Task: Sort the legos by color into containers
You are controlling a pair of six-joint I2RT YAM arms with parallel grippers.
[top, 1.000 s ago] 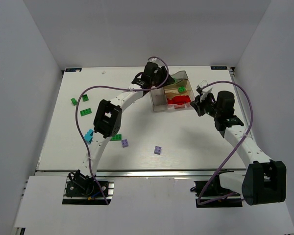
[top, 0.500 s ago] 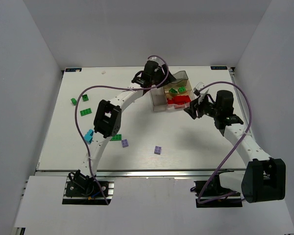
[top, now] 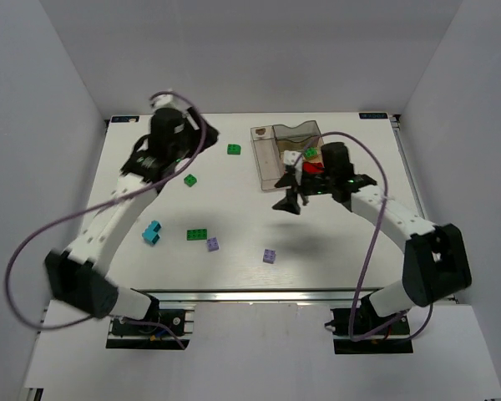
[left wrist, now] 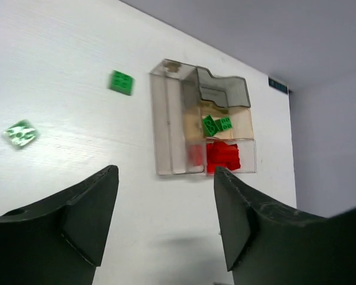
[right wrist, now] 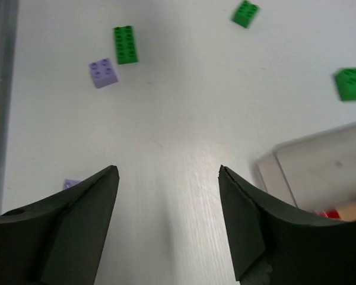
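The containers (top: 271, 167) are a clear block at the back centre, with red legos (top: 314, 167) and green legos (top: 311, 153) inside. In the left wrist view the containers (left wrist: 175, 127) show green legos (left wrist: 216, 124) above red legos (left wrist: 222, 157). Loose on the table are green legos (top: 234, 149) (top: 189, 180) (top: 198, 235), a teal one (top: 152, 232) and lilac ones (top: 212, 244) (top: 269, 256). My left gripper (top: 207, 134) (left wrist: 164, 172) hangs open and empty, left of the containers. My right gripper (top: 288, 202) (right wrist: 167, 172) is open and empty, just in front of them.
In the right wrist view a green lego (right wrist: 125, 44) and a lilac lego (right wrist: 103, 72) lie ahead on the white table, and the container corner (right wrist: 320, 172) sits at the right. Grey walls enclose the table on three sides.
My left arm has swung left, away from the containers, with its jaws widening. My right gripper has opened and moved left from the containers' right side to their front.
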